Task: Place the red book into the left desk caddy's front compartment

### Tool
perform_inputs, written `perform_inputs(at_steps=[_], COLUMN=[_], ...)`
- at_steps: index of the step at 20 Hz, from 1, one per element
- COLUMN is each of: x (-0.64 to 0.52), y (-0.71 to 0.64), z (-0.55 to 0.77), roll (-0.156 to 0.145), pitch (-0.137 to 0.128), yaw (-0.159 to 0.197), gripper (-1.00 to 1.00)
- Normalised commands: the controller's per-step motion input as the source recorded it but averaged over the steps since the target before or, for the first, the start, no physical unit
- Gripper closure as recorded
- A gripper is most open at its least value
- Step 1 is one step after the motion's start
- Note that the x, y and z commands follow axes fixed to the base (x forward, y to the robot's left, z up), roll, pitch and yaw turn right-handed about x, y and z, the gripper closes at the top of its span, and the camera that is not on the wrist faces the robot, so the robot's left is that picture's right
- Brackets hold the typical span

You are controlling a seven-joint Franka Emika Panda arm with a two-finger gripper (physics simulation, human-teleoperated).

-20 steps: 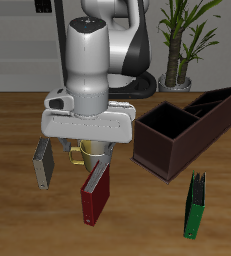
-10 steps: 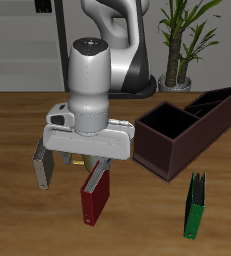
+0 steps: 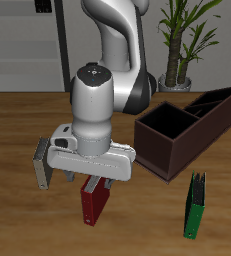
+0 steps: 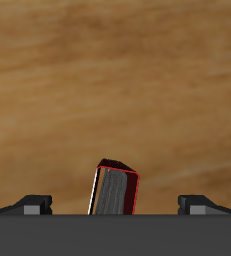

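Observation:
The red book (image 3: pixel 93 203) stands upright on the wooden table, nearer the front edge, with its top hidden behind my hand. My gripper (image 3: pixel 91 178) hangs directly over it. In the wrist view the book's pale page edge and red cover (image 4: pixel 115 190) show midway between the two fingertips (image 4: pixel 32 205), which stand far apart without touching it, so the gripper (image 4: pixel 115 204) is open. The left desk caddy (image 3: pixel 175 148), a long dark maroon box with a black divided interior, lies farther back, apart from the book.
A green book (image 3: pixel 194 207) stands upright near the front edge, in front of the caddy. A grey-olive book (image 3: pixel 43 163) stands just beside my hand. A potted plant (image 3: pixel 182 45) is at the back behind the caddy.
The arm has come down and toward the table's front edge, so the hand now covers the top of the red book. The books and the caddy have not moved.

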Motion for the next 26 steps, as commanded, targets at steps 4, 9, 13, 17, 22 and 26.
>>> perform_inputs(at_steps=[4, 9, 13, 17, 22, 26], x=[0.07, 0.05, -0.05, -0.09, -0.15, -0.3], y=[0.07, -0.05, -0.01, -0.01, -0.07, -0.14], z=[-0.26, -0.21, -0.03, 0.19, 0.45, 0.54], roll=[0.006, -0.013, 0.008, -0.002, -0.022, -0.068], pitch=[0.033, 0.029, 0.007, -0.028, -0.055, -0.061], yaw=[-0.012, -0.04, -0.03, -0.006, -0.019, -0.041], gripper=[-1.0, 1.0, 1.0, 1.0, 1.0, 1.0])
